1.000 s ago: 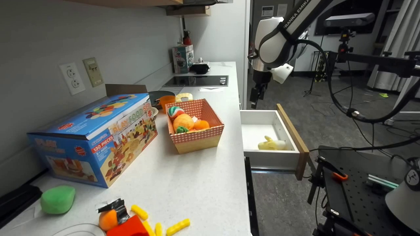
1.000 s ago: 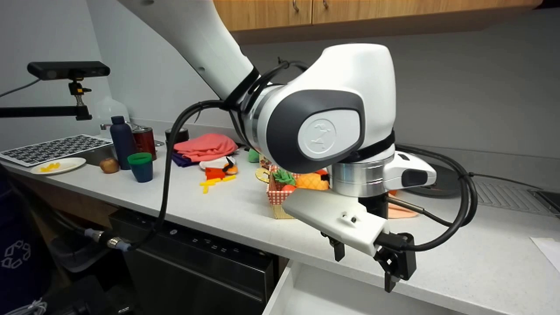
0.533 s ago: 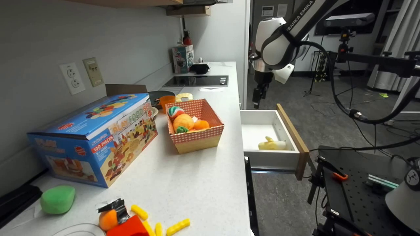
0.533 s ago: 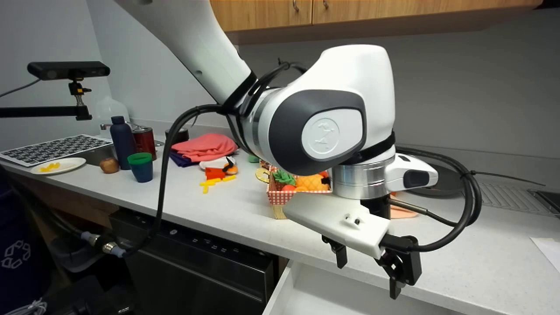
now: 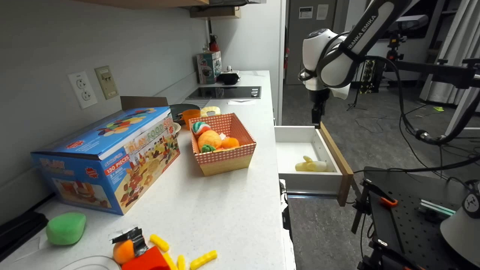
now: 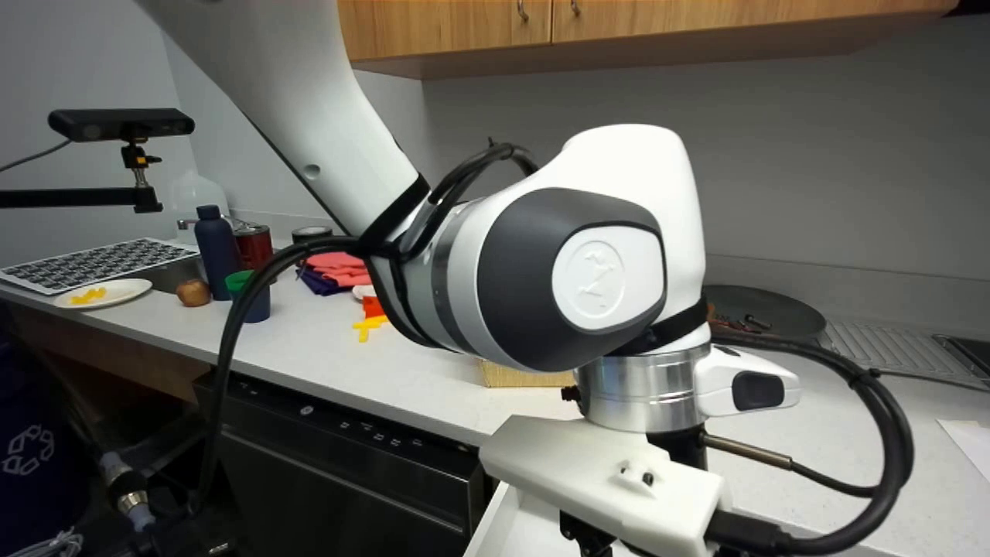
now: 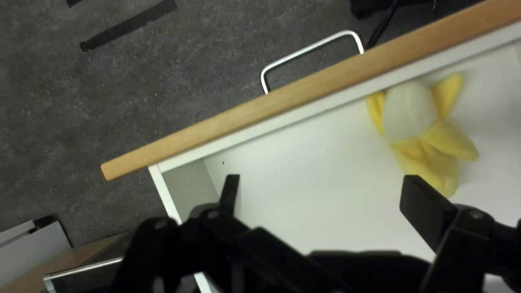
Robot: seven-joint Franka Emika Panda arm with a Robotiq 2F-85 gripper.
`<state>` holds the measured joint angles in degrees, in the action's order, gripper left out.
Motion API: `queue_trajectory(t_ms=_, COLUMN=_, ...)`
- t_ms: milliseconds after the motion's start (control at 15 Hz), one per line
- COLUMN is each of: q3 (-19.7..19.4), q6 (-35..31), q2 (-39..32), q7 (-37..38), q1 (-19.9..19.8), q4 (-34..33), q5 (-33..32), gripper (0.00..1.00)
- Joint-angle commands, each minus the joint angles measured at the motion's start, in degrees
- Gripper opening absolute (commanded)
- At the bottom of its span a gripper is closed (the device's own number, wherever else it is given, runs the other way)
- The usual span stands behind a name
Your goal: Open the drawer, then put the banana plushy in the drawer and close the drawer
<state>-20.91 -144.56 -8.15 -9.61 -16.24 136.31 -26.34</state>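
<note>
The drawer is pulled out from under the counter, with its tan front edge (image 5: 333,161) toward the room. A white side wall of the drawer (image 6: 495,526) shows low in an exterior view. In the wrist view the tan front (image 7: 244,113) and its metal handle (image 7: 305,52) show. The yellow and cream banana plushy (image 5: 311,165) lies on the drawer floor; it also shows at the right in the wrist view (image 7: 439,142). My gripper (image 7: 321,193) is open and empty above the drawer, beside the plushy. In an exterior view the gripper (image 5: 318,118) hangs near the drawer's far front corner.
A woven basket (image 5: 225,163) of toy fruit and a play-food box (image 5: 112,153) stand on the counter (image 5: 225,210). A black dishwasher (image 6: 340,472) is below the counter beside the drawer. A black cart (image 5: 408,221) stands outside the drawer front.
My arm has moved outward from the counter and lower, toward the drawer's front edge. The gripper stays open. The drawer and the banana plushy have not moved.
</note>
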Motion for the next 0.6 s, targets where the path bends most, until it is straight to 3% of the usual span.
queue_trajectory(t_ms=0, q3=-0.48, q6=4.87, q2=0.61, q7=-0.22, q1=-0.80, q4=1.21, q5=-2.95, gripper=1.00)
queue_trajectory(t_ms=533, q3=-0.65, q6=11.43, q2=-4.78, q7=0.15, q1=-1.72, q4=0.18, q5=-5.57, gripper=1.00)
